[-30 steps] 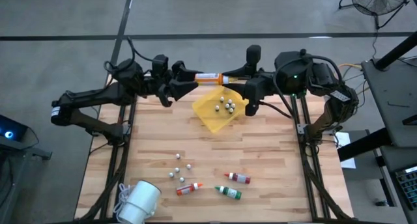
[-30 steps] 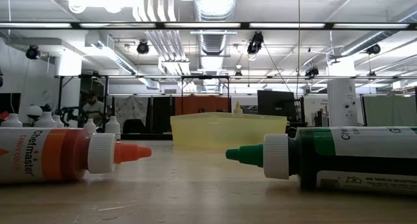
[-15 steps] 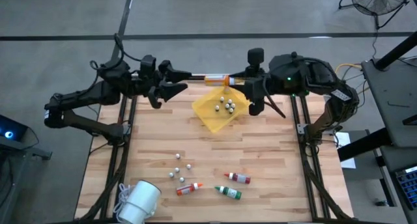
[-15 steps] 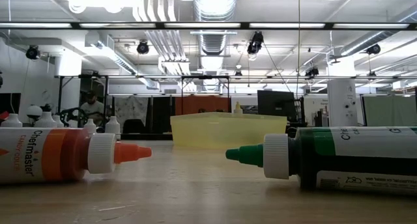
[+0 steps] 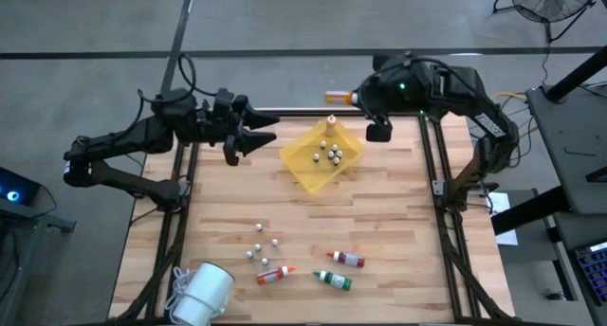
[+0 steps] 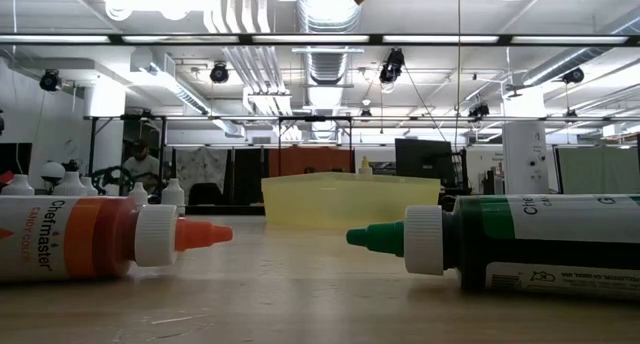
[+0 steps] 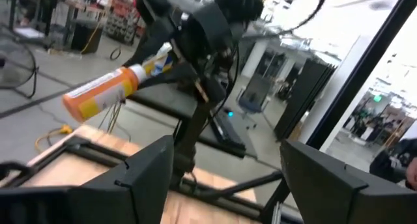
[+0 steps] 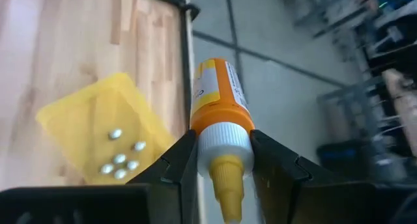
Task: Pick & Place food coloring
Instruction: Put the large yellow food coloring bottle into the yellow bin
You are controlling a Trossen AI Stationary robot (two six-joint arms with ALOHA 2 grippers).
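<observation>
- At the far edge of the table, just past the frame rail: the small orange-and-yellow dropper bottle with a white collar and yellow pointed cap (image 8: 219, 113) sits clamped in the right gripper (image 8: 219, 160), both fingers pressed against the collar. The bottle is lifted clear of the wood and is tilted, its base pointing down and away from the gripper, seen over the floor beyond the table edge (image 5: 340, 98).
- Right gripper (image 5: 368, 99) is near the far right corner, above and behind the yellow plastic tray (image 5: 305, 165).
- Inside the tray: one small bottle with a pale cap standing upright at the far corner (image 5: 331, 121), beside a cluster of small white-capped bottles.
- Near edge of the light wooden table (image 5: 379, 222): three more dropper bottles lying on their sides, an orange-capped one (image 5: 274, 275), a red-capped one (image 5: 346, 259) and a green-capped one (image 5: 334, 280), close together but apart.
- More small white-capped bottles standing on the wood (image 5: 261, 245), just beyond the orange-capped bottle.
- Left gripper (image 5: 258, 134) hovers over the table's far left edge, fingers spread apart, holding nothing, pointing toward the tray.
- White roll-shaped object (image 5: 201, 294) lies at the near left corner.
</observation>
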